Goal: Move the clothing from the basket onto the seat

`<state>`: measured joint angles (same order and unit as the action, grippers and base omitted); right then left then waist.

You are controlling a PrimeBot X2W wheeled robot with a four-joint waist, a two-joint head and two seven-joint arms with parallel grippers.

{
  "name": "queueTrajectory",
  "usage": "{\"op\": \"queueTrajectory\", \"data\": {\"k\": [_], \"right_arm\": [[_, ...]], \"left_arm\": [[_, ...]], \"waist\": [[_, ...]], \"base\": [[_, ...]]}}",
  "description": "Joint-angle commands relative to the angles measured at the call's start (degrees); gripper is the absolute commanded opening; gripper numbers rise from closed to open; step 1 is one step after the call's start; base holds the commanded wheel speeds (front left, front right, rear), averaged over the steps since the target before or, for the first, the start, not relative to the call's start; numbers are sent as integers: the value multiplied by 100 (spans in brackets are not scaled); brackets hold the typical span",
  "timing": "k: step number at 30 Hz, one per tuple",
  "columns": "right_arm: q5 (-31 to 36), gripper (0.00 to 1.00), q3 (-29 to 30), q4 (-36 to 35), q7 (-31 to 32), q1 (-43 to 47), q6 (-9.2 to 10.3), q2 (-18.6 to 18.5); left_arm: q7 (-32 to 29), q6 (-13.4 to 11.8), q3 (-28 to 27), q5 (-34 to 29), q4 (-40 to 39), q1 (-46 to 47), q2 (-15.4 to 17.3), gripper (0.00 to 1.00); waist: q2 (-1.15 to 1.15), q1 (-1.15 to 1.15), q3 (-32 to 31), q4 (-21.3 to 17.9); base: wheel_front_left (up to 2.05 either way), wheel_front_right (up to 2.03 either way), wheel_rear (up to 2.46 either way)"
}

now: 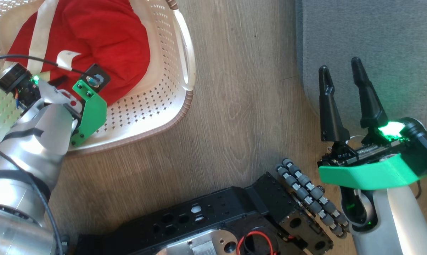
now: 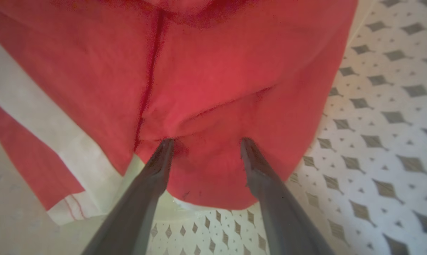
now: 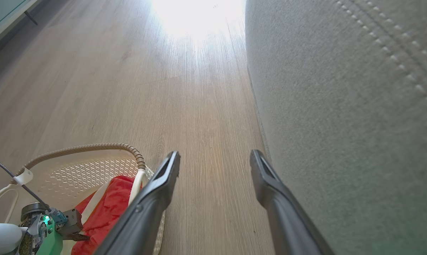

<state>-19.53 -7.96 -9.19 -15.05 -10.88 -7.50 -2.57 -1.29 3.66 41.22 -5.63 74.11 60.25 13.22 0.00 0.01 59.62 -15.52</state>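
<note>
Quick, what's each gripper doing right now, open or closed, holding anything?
Left gripper: open, tips at the red garment, nothing gripped.
Right gripper: open, empty, beside the seat.

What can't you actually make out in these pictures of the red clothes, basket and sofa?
- Head view: anything under the red clothing, covered by it.
- Head view: the basket, its far side cut off by the top and left edges.
- Head view: most of the seat, cut off at top and right.
- Left wrist view: whether the left gripper touches the fabric; the close-up is blurred.
- Right wrist view: the floor, its far end washed out by glare.
</note>
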Motion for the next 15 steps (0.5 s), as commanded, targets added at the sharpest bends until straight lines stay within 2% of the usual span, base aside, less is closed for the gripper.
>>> {"op": "queueTrajectory", "data": {"k": [1, 8, 9, 10, 11, 12, 15], "right_arm": [[36, 100, -120, -205, 5, 397, 1, -32], [128, 100, -123, -377, 5, 488, 1, -31], [135, 100, -121, -384, 5, 496, 1, -31], [140, 100, -121, -392, 5, 502, 1, -31], [144, 100, -121, -400, 5, 508, 1, -31], [148, 100, -121, -409, 5, 512, 1, -31], [160, 100, -119, -442, 5, 520, 1, -31]], "left_arm": [[-106, 15, -1, -53, -18, -11, 153, 100], [-486, 110, 72, 21, -16, 72, 11, 100], [-511, 114, 79, 33, -16, 84, -3, 89], [-521, 107, 75, 52, -16, 101, -6, 50], [-517, 86, 68, 72, -16, 114, -10, 30], [-498, 71, 71, 84, -16, 123, -18, 0], [-458, 63, 79, 128, -16, 143, -48, 0]], "waist": [[0, -1, 20, 23], [0, -1, 73, 88], [0, -1, 76, 90], [0, -1, 82, 88], [0, -1, 85, 86], [0, -1, 86, 86], [0, -1, 90, 100]], "base": [[0, 0, 0], [0, 0, 0], [0, 0, 0], [0, 0, 0], [0, 0, 0], [0, 0, 0], [0, 0, 0]]}}
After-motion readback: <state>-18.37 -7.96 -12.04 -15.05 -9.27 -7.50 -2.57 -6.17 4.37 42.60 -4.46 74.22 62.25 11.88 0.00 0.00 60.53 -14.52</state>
